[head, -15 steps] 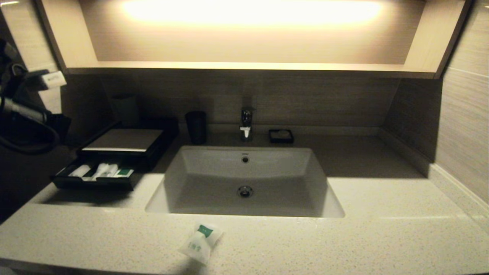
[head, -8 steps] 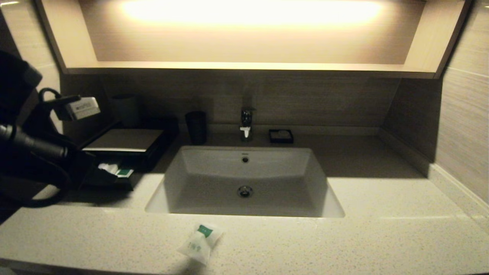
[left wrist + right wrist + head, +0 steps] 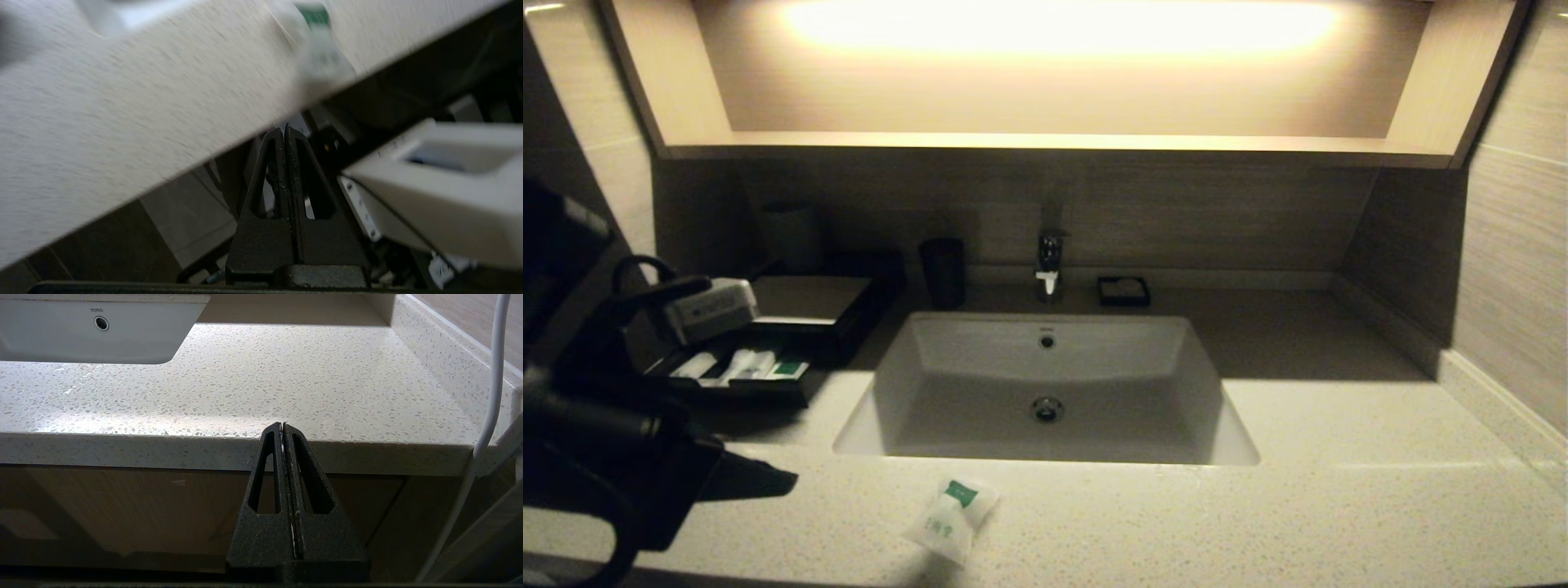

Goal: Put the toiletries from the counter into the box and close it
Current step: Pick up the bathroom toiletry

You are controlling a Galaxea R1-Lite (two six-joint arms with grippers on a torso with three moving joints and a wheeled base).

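Note:
A squarish white pouch with a green label (image 3: 952, 518) lies on the beige speckled counter (image 3: 1258, 506), near its front edge and in front of the sink. It shows blurred in the left wrist view (image 3: 322, 53). The black box (image 3: 792, 302) stands at the back left with its front tray (image 3: 727, 390) pulled out and several white packets (image 3: 743, 365) in it. My left gripper (image 3: 788, 483) is shut and empty, low over the counter's front left, to the left of the pouch; it also shows in the left wrist view (image 3: 284, 130). My right gripper (image 3: 283, 425) is shut and empty, a little higher than the counter top, in front of the counter's front edge at the right.
A white inset sink (image 3: 1045, 392) fills the middle of the counter, with a faucet (image 3: 1049, 265) behind it. A black cup (image 3: 942, 271) and a small black soap dish (image 3: 1124, 291) stand at the back. A wall (image 3: 1511, 286) bounds the right side. A white cable (image 3: 490, 396) hangs by the right gripper.
My left arm has come down from the upper left to the counter's front left. It covered the tray half a second ago; the tray shows again now. The pouch has not moved.

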